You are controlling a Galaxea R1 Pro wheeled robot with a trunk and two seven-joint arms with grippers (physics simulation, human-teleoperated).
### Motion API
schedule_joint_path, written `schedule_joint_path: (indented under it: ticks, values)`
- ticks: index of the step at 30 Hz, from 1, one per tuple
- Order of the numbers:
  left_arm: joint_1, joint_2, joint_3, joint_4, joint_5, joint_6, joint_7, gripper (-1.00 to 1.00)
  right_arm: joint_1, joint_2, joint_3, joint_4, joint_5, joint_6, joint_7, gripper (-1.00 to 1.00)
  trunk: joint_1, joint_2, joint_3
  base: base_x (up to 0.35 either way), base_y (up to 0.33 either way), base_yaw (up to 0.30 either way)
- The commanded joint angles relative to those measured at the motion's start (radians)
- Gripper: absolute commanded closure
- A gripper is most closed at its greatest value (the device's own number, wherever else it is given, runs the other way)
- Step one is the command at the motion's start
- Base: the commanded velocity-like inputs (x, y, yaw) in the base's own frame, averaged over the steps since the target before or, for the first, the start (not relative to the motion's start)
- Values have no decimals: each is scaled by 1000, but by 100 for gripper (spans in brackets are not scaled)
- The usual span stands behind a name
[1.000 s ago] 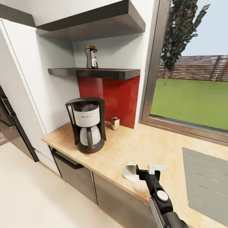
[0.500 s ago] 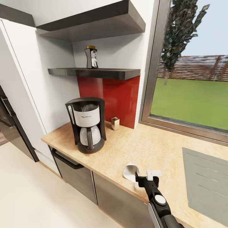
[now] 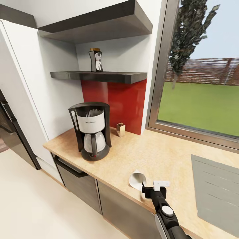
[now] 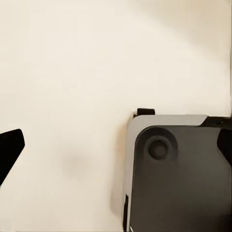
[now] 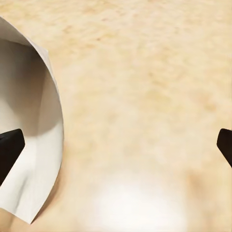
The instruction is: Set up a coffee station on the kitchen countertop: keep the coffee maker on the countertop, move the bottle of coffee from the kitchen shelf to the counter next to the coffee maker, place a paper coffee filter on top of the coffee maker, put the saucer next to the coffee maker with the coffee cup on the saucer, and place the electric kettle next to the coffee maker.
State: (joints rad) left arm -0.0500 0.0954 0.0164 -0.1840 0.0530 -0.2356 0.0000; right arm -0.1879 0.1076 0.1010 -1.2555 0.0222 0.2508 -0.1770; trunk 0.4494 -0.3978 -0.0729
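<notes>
White paper coffee filter (image 3: 136, 179) beside spread right gripper (image 3: 153, 188), perhaps touching

A home kitchen: a coffee maker (image 3: 90, 131) stands on the wooden countertop (image 3: 159, 156) over cabinets (image 3: 79, 186), with a red backsplash (image 3: 127, 103), wall shelves (image 3: 99, 76), cooktop (image 3: 215, 192) and garden window (image 3: 199, 73).

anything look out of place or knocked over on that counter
The paper coffee filter lies on its side near the countertop's front edge, well apart from the coffee maker it belongs on. The right gripper is beside it, jaws open. The bottle of coffee is on the shelf. Nothing spilled or damaged.
</notes>
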Motion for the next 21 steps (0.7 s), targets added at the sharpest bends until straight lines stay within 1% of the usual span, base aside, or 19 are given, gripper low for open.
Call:
schedule_joint_path:
  ticks: [1,9,19,21]
  values:
    - [-2,0,1,-5,5,-3,-1,-100,-1,0,2,-1,3,7,-6,-100,1,-2,-2,0,0,0]
    - [-5,1,2,-15,5,-5,-1,-100,-1,0,2,6,2,6,-6,-100,1,-2,-2,72,46,0]
    - [-5,1,2,-15,5,-5,-1,-100,-1,0,3,13,3,5,-6,-100,1,-2,-2,10,5,0]
    - [-5,1,2,-15,5,-5,-1,-100,-1,0,3,13,3,5,-6,-100,1,-2,-2,99,0,0]
